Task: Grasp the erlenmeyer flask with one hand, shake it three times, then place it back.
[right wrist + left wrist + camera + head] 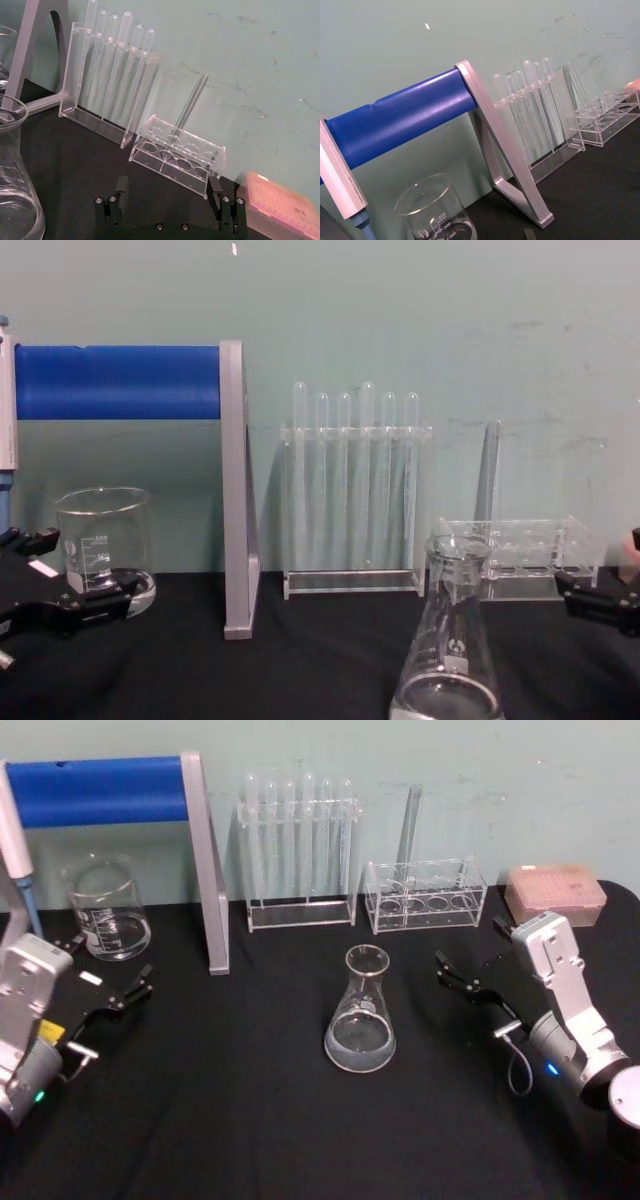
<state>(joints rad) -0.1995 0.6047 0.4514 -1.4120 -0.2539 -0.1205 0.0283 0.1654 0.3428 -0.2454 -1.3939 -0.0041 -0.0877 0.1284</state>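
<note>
The erlenmeyer flask [361, 1015] stands upright at the middle of the black table with a little clear liquid in its base. It also shows in the chest view [450, 645] and at the edge of the right wrist view [12, 175]. My right gripper [472, 950] hovers open to the right of the flask, a short gap away, with nothing between its fingers [121, 186]. Far to the flask's left, my left gripper [108, 965] is open and empty, just in front of a glass beaker [107, 910].
A blue-barred stand [100, 790] with a grey leg [210, 870] stands back left and holds a pipette [15, 840]. Behind the flask are a tall test-tube rack [298, 850] and a low rack [425, 895] holding one tube. A pink tip box [555, 892] sits back right.
</note>
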